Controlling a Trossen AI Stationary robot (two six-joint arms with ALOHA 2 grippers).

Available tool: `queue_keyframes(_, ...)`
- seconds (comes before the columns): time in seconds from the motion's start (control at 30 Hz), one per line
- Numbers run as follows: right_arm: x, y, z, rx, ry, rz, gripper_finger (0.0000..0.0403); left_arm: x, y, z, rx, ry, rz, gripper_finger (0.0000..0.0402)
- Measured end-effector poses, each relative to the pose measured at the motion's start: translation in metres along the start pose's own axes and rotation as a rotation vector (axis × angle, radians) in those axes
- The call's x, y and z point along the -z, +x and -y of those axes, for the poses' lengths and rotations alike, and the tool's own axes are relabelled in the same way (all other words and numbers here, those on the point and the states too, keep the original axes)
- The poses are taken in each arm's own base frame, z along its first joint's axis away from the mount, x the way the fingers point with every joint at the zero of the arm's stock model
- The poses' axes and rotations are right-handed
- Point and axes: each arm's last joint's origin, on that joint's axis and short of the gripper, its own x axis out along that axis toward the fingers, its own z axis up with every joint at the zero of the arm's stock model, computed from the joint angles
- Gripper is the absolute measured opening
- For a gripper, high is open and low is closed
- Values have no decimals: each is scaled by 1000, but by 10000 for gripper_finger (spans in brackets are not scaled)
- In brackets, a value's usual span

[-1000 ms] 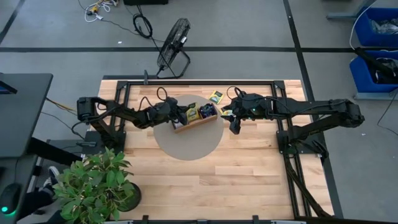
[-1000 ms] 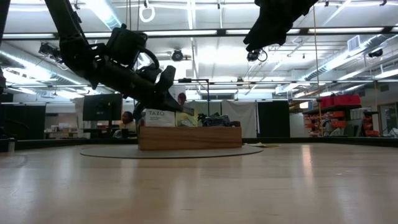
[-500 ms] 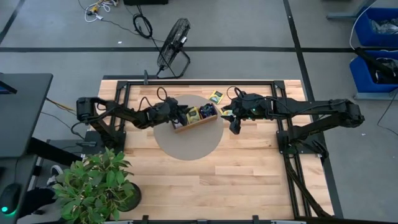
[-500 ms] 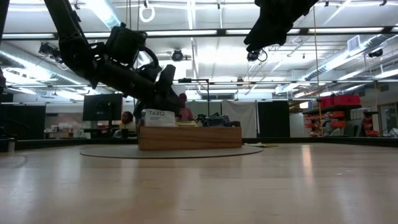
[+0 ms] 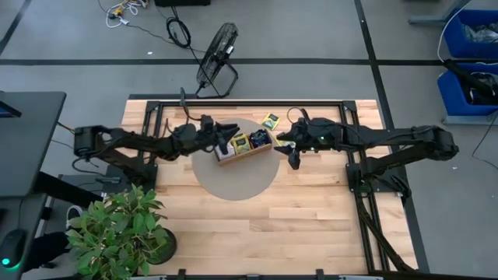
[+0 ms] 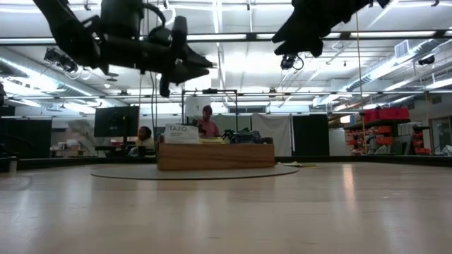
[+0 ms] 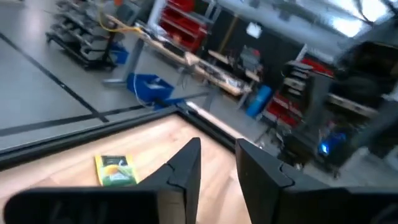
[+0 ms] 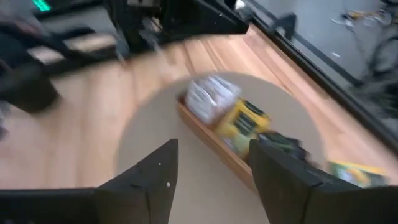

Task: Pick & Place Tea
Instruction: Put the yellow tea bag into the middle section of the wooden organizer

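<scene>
Wooden worktop (image 5: 311,202) carries a round mat with the tray (image 5: 243,148), its compartments holding tea packets. One green-yellow tea packet (image 5: 270,120) lies loose beyond the tray's right end, nearer the right end effector (image 5: 292,159), whose fingers are parted and empty. The left end effector (image 5: 227,137) hovers over the tray's left end, slightly parted, empty.

green-yellow tea packet (image 7: 115,170), tan wooden tray (image 5: 247,152)

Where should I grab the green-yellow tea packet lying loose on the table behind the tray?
The green-yellow packet lies flat on the bare table, apart from the wooden tray. Probably come straight down from above and pinch two opposite edges; its flat face offers no other hold.
</scene>
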Motion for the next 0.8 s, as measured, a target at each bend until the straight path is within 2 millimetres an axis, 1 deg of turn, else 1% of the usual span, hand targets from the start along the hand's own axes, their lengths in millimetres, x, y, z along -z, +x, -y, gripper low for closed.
queue_keyframes(0.07, 12, 0, 3, -10, 53, 26, 198, -5, -6, 4, 15, 21, -33, 104)
queue_keyframes(0.17, 32, -2, 9, 6, 119, 20, 190, -12, -16, 9, 11, 32, -88, 104)
queue_keyframes(0.27, 43, -7, 17, 26, 145, 22, 187, -18, -28, 12, 15, 44, -155, 104)
queue_keyframes(0.37, 53, -11, 26, 62, 161, 13, 188, -29, -40, 15, 26, 46, -171, 104)
queue_keyframes(0.43, 59, -12, 35, 105, 151, -5, 191, -35, -47, 17, 28, 45, -168, 104)
queue_keyframes(0.5, 68, -11, 44, 154, 121, -70, 195, -38, -55, 16, 8, 53, -195, 103)
queue_keyframes(0.63, 82, -6, 66, 227, 94, -200, 208, -47, -67, 16, -2, 55, -195, 103)
queue_keyframes(0.7, 86, -4, 76, 254, 60, -239, 216, -49, -71, 16, -7, 57, -201, 103)
queue_keyframes(0.8, 86, -1, 88, 262, 33, -251, 227, -51, -76, 15, -16, 61, -213, 103)
